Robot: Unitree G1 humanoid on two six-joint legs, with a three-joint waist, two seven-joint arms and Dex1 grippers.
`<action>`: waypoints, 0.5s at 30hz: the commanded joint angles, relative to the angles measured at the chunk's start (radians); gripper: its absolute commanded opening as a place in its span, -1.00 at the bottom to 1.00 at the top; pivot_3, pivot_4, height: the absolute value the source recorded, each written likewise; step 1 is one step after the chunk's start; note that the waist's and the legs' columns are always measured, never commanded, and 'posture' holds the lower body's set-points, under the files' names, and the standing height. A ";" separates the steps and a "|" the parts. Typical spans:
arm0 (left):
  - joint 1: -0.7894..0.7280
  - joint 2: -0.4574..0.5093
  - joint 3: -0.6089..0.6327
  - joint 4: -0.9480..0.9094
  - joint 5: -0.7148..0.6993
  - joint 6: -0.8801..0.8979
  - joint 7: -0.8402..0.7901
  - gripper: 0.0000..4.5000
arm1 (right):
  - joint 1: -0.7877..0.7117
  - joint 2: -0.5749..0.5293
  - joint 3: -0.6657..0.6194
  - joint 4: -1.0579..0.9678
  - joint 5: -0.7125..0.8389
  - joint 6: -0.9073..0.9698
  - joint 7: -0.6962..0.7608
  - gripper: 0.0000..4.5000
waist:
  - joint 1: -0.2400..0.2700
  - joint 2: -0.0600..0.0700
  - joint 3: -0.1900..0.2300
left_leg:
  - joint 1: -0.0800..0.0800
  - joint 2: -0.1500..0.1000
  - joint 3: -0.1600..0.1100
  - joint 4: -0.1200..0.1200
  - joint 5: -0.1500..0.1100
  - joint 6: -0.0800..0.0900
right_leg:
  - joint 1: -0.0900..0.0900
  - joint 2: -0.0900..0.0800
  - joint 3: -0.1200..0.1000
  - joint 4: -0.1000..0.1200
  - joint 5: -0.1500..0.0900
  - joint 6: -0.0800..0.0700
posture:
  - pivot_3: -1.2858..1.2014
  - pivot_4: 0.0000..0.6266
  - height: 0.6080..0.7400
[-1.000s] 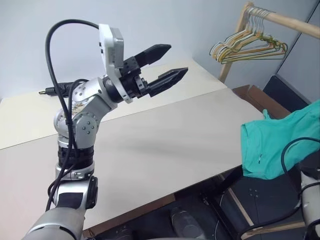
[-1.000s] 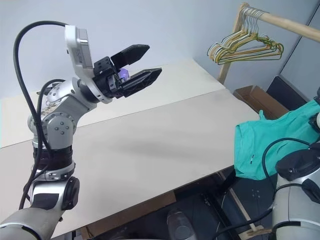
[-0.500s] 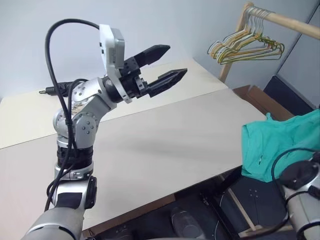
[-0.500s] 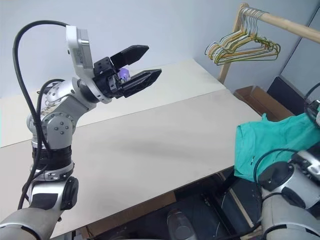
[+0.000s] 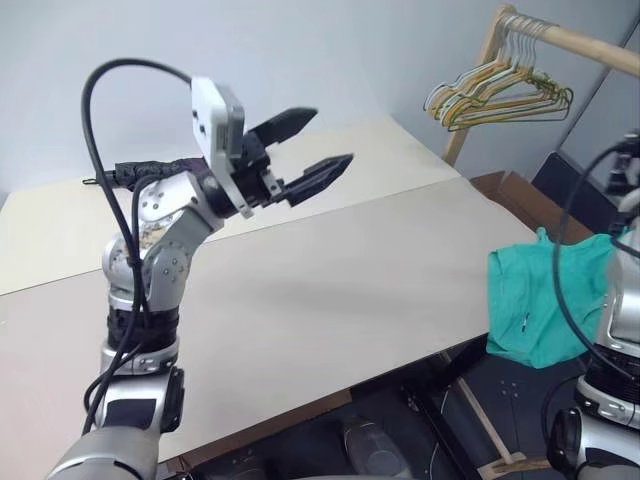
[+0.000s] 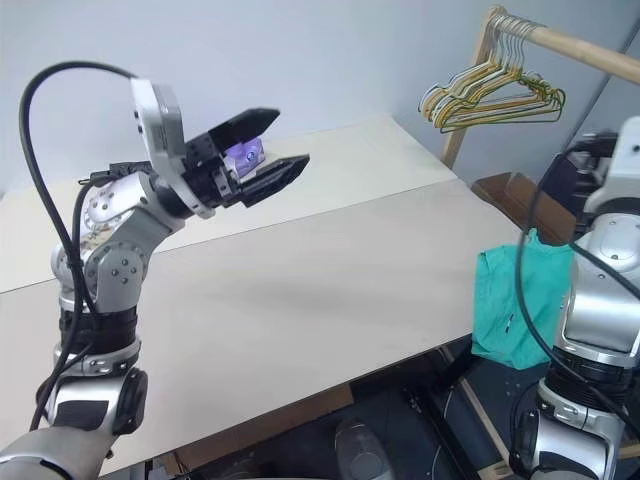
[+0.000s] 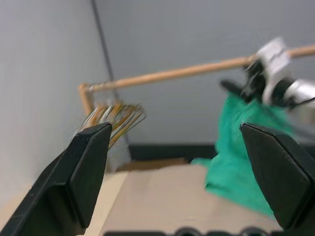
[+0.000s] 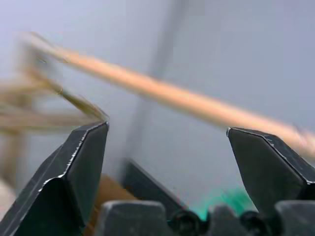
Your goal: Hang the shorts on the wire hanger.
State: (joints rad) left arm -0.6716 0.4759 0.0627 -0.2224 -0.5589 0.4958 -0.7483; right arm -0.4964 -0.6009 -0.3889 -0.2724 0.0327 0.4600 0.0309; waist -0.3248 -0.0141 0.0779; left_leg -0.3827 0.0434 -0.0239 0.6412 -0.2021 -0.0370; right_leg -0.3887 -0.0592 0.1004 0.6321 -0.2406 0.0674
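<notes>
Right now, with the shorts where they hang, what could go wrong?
1. The shorts hang beside the table's right edge, held up from above, so they may slip to the floor.
2. The right arm's cable loops across the shorts and could snag the cloth on a reach.
3. The hangers sit bunched on the rail, so pulling one might drag its neighbours.

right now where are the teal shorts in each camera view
Left eye view: the shorts hang beside the table's right edge.
Right eye view: same spot, right arm partly in front.
Left wrist view: green cloth between the fingers, toward the right one.
Right wrist view: a green sliver low between the fingers.
Shared landmark: the wooden rack carrying pastel hangers.
</notes>
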 commanded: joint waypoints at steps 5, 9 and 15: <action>0.190 0.122 0.018 -0.127 0.088 -0.003 0.019 1.00 | -0.022 -0.109 0.180 0.037 0.325 0.003 0.620 0.99 | 0.050 -0.006 0.004 | 0.001 0.000 -0.001 0.000 0.000 0.000 | 0.001 0.000 0.000 -0.001 0.000 0.000 | 0.02 -0.88 1.00; 0.317 0.189 0.060 -0.232 0.055 0.016 -0.013 1.00 | -0.047 -0.184 0.303 0.129 0.356 -0.041 0.901 0.99 | 0.122 -0.009 0.006 | -0.003 0.000 -0.001 0.000 0.000 0.000 | -0.002 0.000 -0.001 -0.002 0.000 0.000 | 0.07 -0.87 1.00; 0.432 0.239 0.114 -0.332 0.021 0.040 -0.004 1.00 | -0.133 -0.180 0.360 0.217 0.368 -0.050 1.037 0.99 | 0.232 -0.011 0.008 | -0.005 0.000 0.000 0.000 -0.001 0.002 | -0.005 0.000 -0.002 -0.002 0.000 -0.001 | 0.11 -0.85 1.00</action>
State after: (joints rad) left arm -0.2409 0.7044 0.1463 -0.5100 -0.5185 0.5339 -0.7573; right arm -0.5970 -0.7760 -0.0106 -0.0578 0.3797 0.4369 1.0473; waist -0.0932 -0.0247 0.0862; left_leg -0.3875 0.0438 -0.0239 0.6411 -0.2034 -0.0352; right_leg -0.3940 -0.0590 0.0984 0.6300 -0.2411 0.0665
